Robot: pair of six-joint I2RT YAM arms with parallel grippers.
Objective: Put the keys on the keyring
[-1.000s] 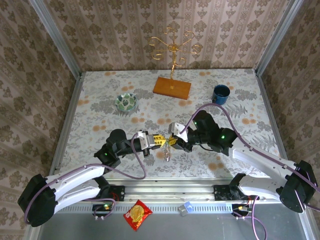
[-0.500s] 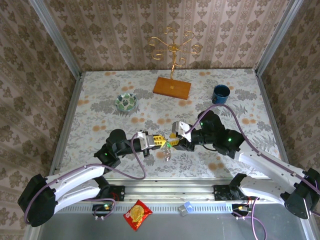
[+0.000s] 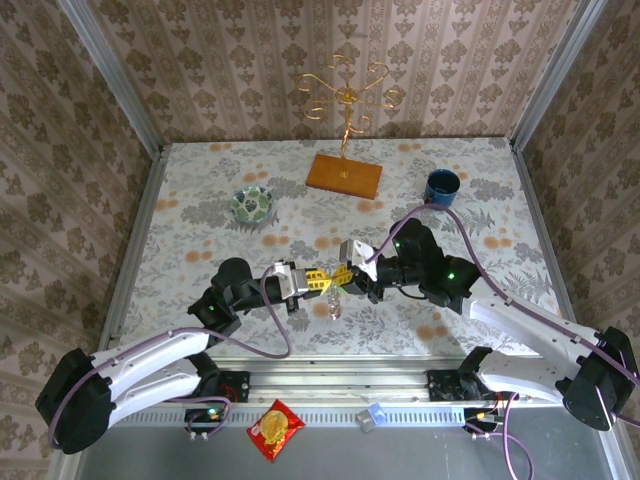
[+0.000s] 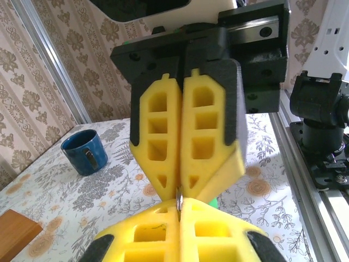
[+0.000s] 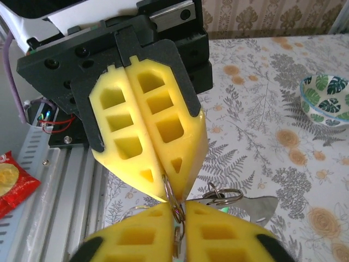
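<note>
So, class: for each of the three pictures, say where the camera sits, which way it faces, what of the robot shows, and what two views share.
Top external: high behind the arm bases, looking down on the table; both arms, left tool and right tool tip to tip.
Left wrist: on the left arm, facing the right tool and blue mug; own fingers below.
Right wrist: on the right arm, facing the left tool and bowl; own fingers below.
Shared: both wrist views show the keyring where the tools meet.
</note>
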